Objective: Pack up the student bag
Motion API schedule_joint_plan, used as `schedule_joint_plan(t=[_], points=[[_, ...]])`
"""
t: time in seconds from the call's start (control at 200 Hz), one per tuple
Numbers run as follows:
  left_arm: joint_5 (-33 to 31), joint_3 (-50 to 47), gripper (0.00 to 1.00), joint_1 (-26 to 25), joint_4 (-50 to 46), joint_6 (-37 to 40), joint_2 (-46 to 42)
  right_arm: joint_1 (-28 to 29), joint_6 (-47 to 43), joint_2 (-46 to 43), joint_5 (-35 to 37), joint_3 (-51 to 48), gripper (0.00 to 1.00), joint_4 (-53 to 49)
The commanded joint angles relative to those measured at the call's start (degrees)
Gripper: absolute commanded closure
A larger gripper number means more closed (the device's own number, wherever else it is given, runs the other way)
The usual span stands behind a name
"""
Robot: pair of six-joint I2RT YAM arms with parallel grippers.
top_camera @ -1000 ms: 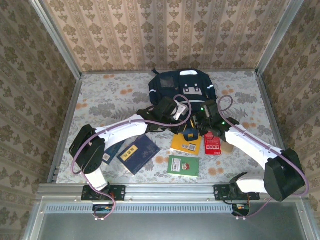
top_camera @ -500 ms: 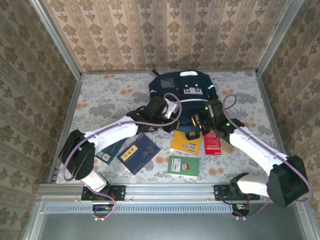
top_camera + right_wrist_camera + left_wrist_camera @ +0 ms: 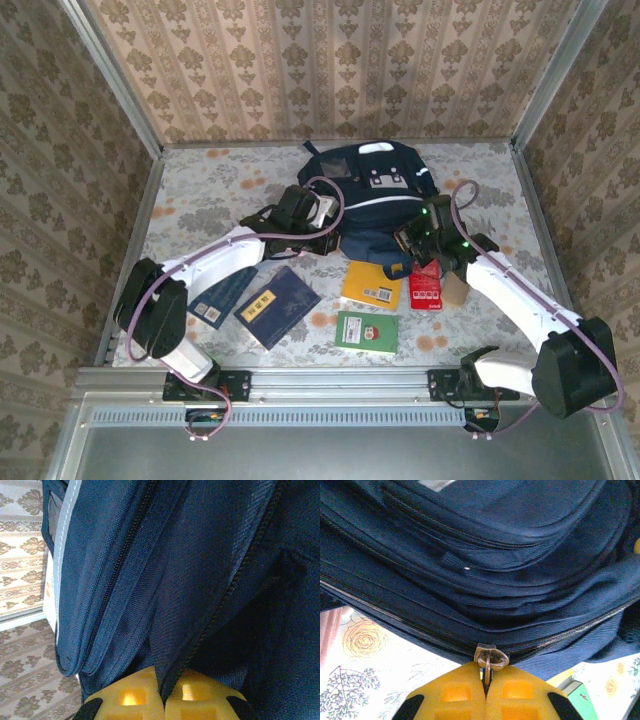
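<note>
- Lying toward the far middle of a floral-printed tablecloth: student bag, bulky and rounded, dark navy woven fabric, crossed by a thin white stripe, with white buckle patches on the front pocket.
- Viewed close from the left wrist: soft stacked folds of ribbed navy cloth, stitched seams, one long zipper line curving along the bag's lower edge.
- Gripping at the bag's near-left edge: left gripper, yellow fingers with a moulded waffle pattern, pressed together on the tab of a zipper pull. The pull is dull brass-coloured metal, ring-shaped, sitting just above the fingertips.
- Gripping at the bag's near-right edge: right gripper, same yellow waffle fingers, closed on a pinched fold of the bag's twill fabric, with black zipper teeth to either side.
- Spread flat on the cloth on the bag's near side:
  - yellow book, square, just beside the bag's near edge
  - red packet, glossy, right of the yellow book
  - tan cylinder, just beside the red packet
  - green booklet, thin and rectangular, nearer than the yellow book
  - navy hardcover with a pale label, lying at an angle, left of the yellow book
  - dark slim booklet, touching the hardcover's left side
</note>
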Motion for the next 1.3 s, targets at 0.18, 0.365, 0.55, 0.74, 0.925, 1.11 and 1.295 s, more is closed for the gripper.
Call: schedule_joint_plan(t=[0.18,0.365,0.55,0.74,0.925,1.11,1.295], points=[[-2.45,3.64,0.99,5.1,-1.69,-2.69,4.97,-6.27,-9.22,-0.43,2.43,3.85,1.0,-7.78],[-1.32,6.1,1.0,6.56,-1.36,-2.6,7.79,-7.9,-12.72,0.55,1.52,4.93,1.0,-9.19],[3.44,8.18,1.0,5.45,1.44,-3.39,9.71,-7.83,-13.22,1.34,1.28,5.9,0.68,-9.66],[5.49,10.25,1.0,2.54,2.56,-3.48,9.98,-6.78,-6.36,-0.07,-0.51,7.21,0.55,-14.89],[5.64,11.07,1.0,-0.69,3.08,-3.69,9.81,-2.32,0.68,-3.03,-2.44,6.29,0.55,-13.33],[5.49,12.12,1.0,-3.15,2.94,-3.43,10.25,2.22,8.82,-3.24,-4.59,3.26,0.55,-6.54],[5.4,12.57,1.0,-4.74,2.7,-3.46,10.25,3.23,11.98,-1.72,-4.33,1.97,0.49,-3.26]])
